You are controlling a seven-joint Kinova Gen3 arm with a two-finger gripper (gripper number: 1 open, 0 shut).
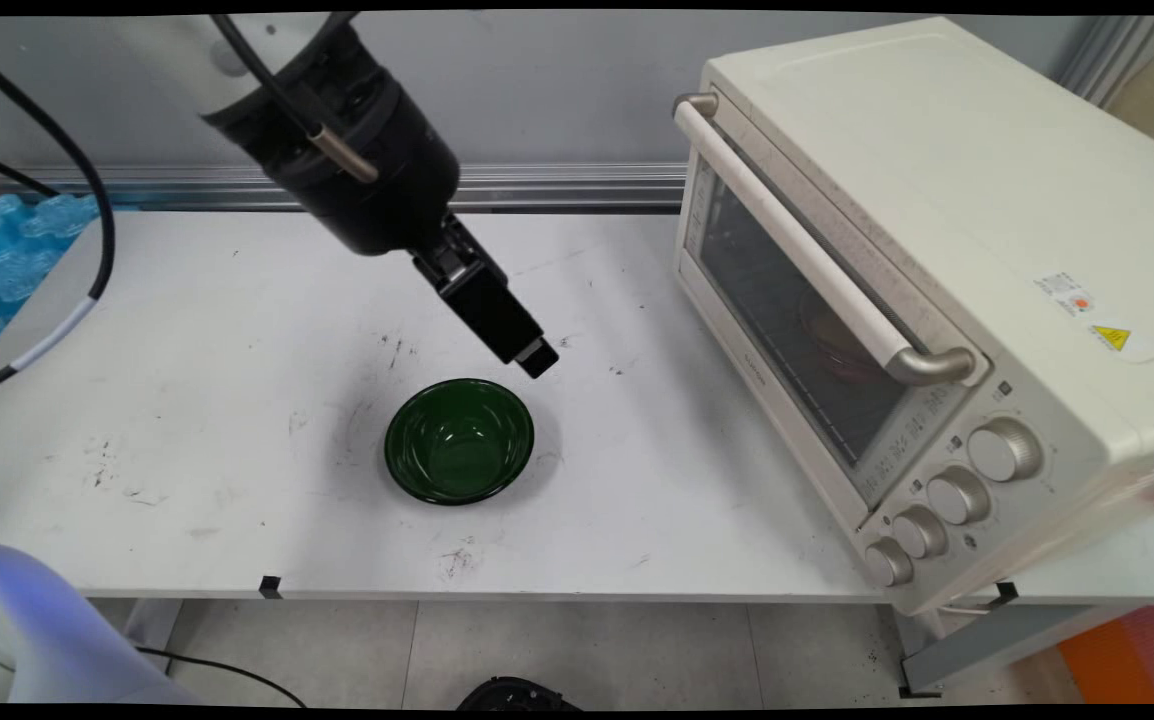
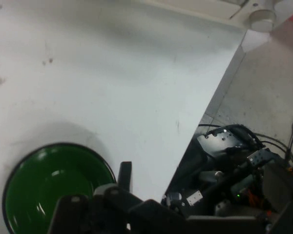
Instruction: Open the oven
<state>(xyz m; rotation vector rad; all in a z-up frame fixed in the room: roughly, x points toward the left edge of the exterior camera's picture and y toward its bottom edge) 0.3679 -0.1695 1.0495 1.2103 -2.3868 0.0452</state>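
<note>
Gripper [image 1: 535,358] slants down-right, poised just above green bowl [image 1: 459,440] rim

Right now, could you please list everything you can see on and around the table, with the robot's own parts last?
bowl: one, dark green, empty, upright near the middle of the table.
toaster oven: one, cream white, on the table's right end, door shut, four knobs along its lower front.
table: one, white with dark scuff marks.
bubble wrap: one patch, blue, beyond the table's left end.
cables: black, hanging at the left.
hand: one, black, above the table just behind the bowl's far right rim, touching nothing; whether its fingers are open or shut cannot be seen.
</note>
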